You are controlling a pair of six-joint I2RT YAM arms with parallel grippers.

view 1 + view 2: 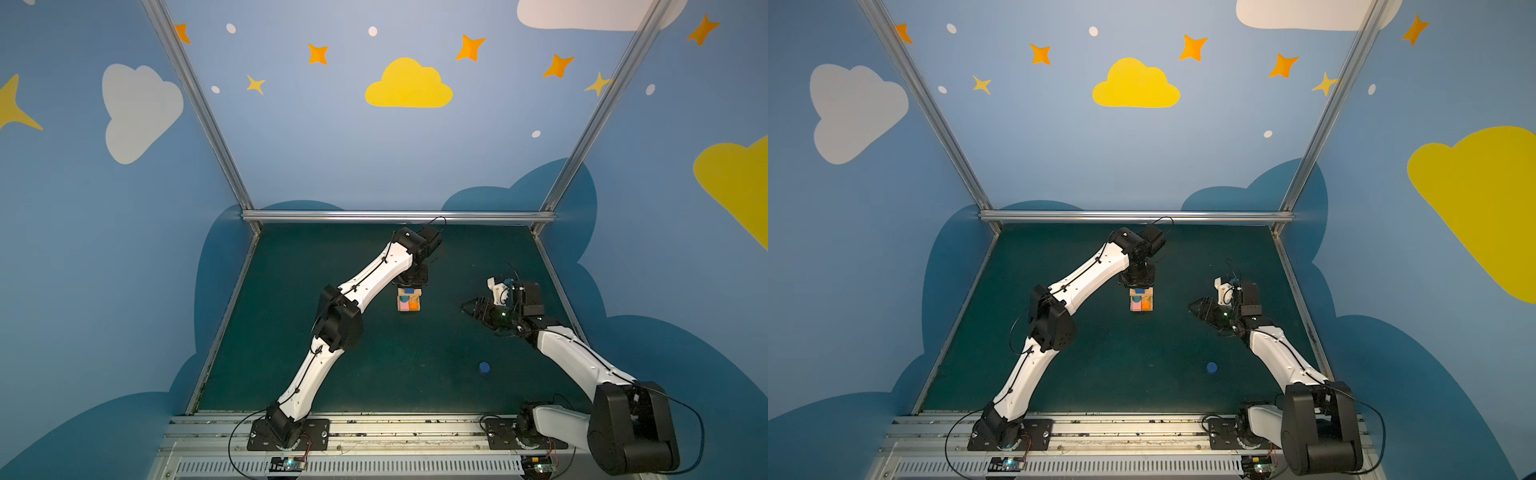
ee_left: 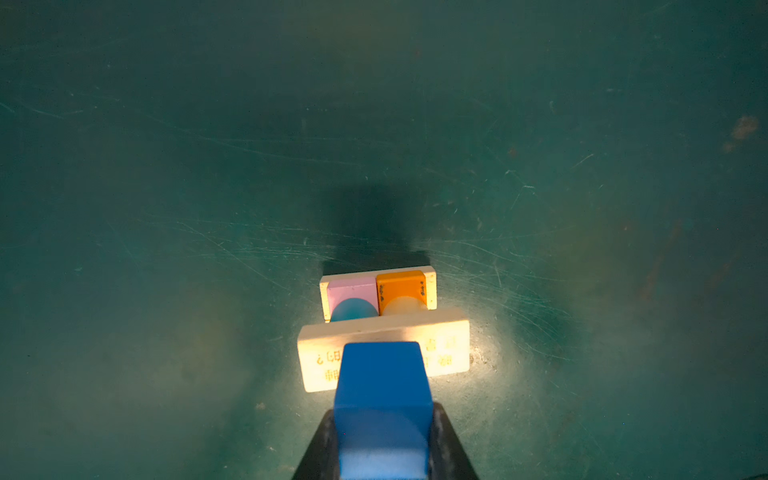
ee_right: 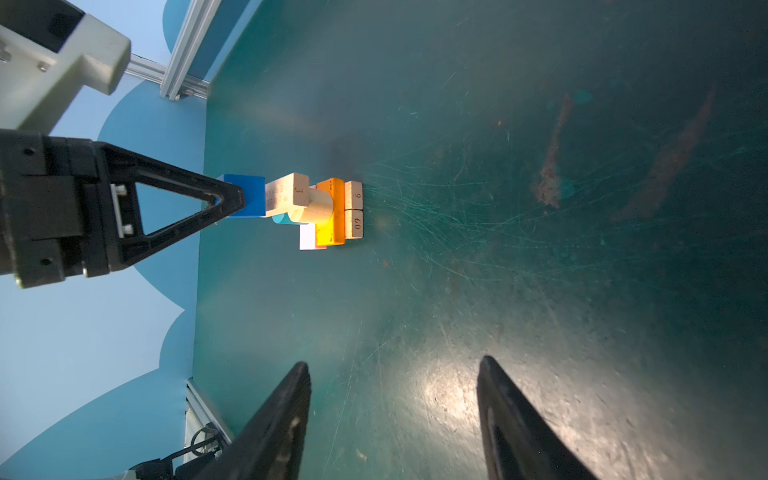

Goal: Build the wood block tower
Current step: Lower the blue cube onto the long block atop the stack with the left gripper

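Green tabletop [image 1: 374, 374], mid-frame: left gripper [image 2: 382, 444] pinches blue wooden cube [image 2: 380, 374] atop tan wooden bar [image 2: 365, 334] of wood block tower [image 1: 409, 302]; right gripper [image 3: 394, 363] open, empty.

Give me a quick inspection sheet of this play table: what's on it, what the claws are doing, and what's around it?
Surface: dark green mat, scratched and stained in the wrist views.
Job's things: block tower mid-table; blue cube at its top tan bar; dark-blue cylinder lying apart on the mat.
Clutter: nothing seen.
Grippers: left gripper shut on the blue cube; right gripper open, empty, off to the tower's side.
Cables: black cable clipped along the left arm.
Surroundings: blue walls with painted clouds; aluminium frame.
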